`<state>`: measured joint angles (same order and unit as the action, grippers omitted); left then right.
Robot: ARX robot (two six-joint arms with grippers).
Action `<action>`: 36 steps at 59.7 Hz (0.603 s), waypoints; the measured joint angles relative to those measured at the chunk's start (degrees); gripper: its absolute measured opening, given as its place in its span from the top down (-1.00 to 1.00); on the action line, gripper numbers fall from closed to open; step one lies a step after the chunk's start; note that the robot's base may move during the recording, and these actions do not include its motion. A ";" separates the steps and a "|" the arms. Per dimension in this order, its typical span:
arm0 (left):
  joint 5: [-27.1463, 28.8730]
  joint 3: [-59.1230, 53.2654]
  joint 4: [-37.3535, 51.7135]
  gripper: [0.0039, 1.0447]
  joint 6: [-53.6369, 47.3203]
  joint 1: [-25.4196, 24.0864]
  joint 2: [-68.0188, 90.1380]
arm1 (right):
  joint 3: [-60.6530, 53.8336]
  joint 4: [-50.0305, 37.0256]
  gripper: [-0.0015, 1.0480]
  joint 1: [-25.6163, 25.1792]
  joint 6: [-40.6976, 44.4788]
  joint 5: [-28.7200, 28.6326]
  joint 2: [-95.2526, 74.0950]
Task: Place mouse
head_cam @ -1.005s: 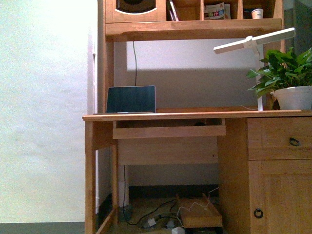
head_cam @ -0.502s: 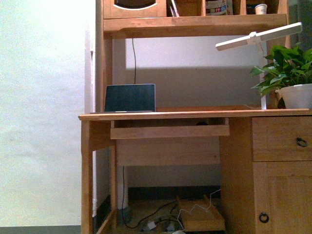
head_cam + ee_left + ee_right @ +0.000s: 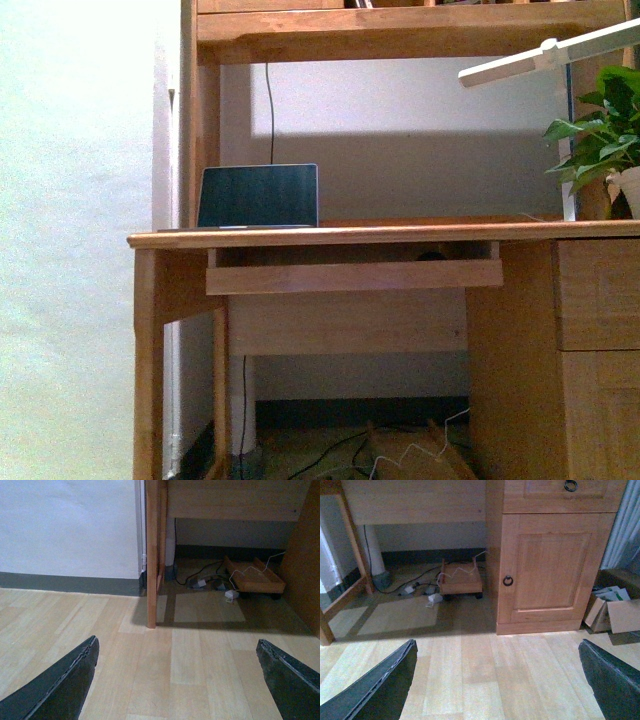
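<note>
DESK, FRONT VIEW: A small dark hump, apparently the mouse (image 3: 432, 256), sits on the pull-out tray (image 3: 350, 277) just under the desk (image 3: 350, 236) top. It is right of centre in the frame and well right of the laptop (image 3: 258, 196). Only its top shows above the tray lip, so its long axis cannot be told. Neither arm appears in this view. The left gripper (image 3: 176, 642) and right gripper (image 3: 497, 644) each hang with fingers spread wide and nothing between them. Both wrist cameras look at the floor (image 3: 200, 670) beneath the desk, and neither shows the mouse. It lies above and ahead of both grippers; being right of centre, it looks nearer the right arm.
</note>
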<state>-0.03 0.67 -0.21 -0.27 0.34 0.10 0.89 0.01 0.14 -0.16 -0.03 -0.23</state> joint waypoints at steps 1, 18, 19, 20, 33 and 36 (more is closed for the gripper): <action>0.00 0.00 0.00 -0.86 0.00 0.00 -0.02 | 0.00 0.00 -0.86 0.00 0.00 0.00 0.00; 0.04 0.00 0.00 -0.86 0.00 0.00 -0.02 | 0.00 0.00 -0.86 0.00 0.00 0.00 0.00; 0.04 0.00 0.00 -0.86 0.00 0.00 -0.02 | 0.00 0.00 -0.86 -0.02 0.02 0.00 0.00; 0.04 0.00 0.00 -0.86 0.00 0.00 -0.02 | 0.00 0.00 -0.86 -0.02 0.00 0.02 0.00; 0.04 0.00 0.00 -0.86 0.00 0.00 -0.02 | 0.00 0.00 -0.86 -0.02 0.00 0.00 0.00; 0.02 0.00 0.00 -0.86 0.00 0.00 -0.02 | 0.00 0.00 -0.86 -0.02 0.02 0.00 0.00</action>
<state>-0.01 0.67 -0.21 -0.27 0.34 0.08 0.89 0.01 0.12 -0.14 -0.03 -0.23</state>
